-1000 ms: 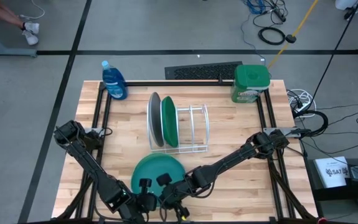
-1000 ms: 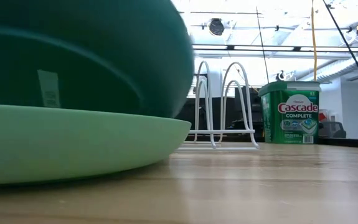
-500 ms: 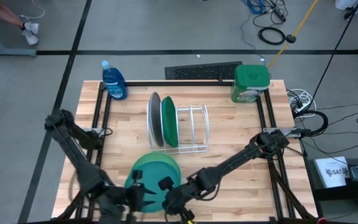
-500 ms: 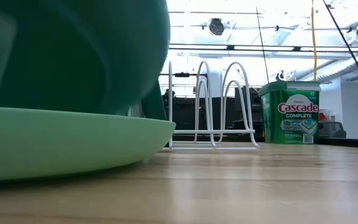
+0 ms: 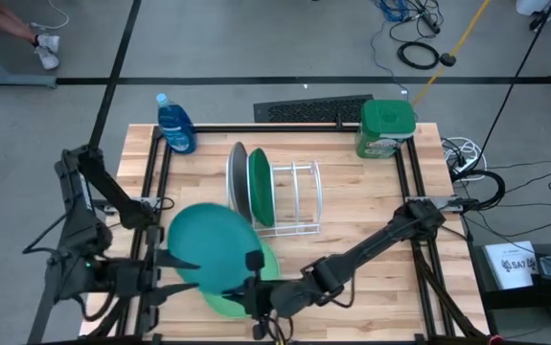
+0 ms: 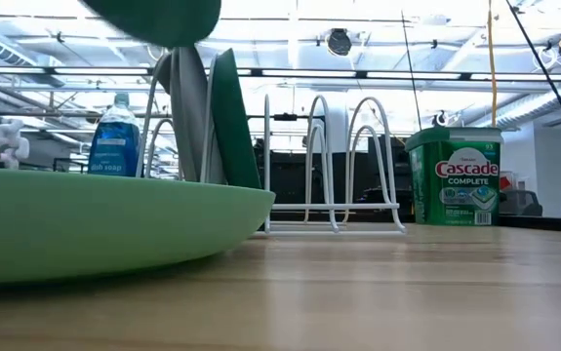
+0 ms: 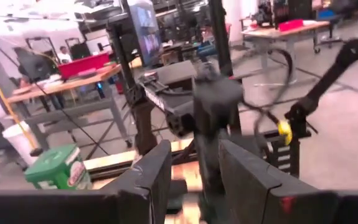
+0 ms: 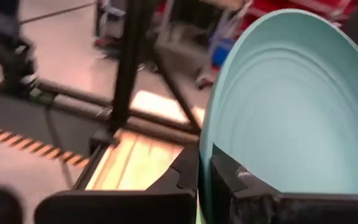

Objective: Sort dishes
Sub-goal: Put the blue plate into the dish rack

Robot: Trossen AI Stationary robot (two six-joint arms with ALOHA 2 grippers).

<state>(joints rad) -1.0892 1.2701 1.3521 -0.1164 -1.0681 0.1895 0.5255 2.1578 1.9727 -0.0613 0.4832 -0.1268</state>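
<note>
Above the light green plate [image 5: 256, 287], my right gripper [image 5: 253, 295], clamped on the teal plate [image 5: 208, 247], has lifted it clear; left gripper [image 5: 160, 278], fingers apart, has withdrawn. Racking comes next, I judge.

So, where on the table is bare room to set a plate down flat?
Bare wood lies right of the white rack, below the green detergent tub, and on the left between the blue soap bottle and the teal plate. The near edge is crowded: the right gripper holds the teal plate above the light green plate.

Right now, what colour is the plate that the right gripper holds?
Teal. The plate pinched by the right gripper shows best in the high view.
</note>
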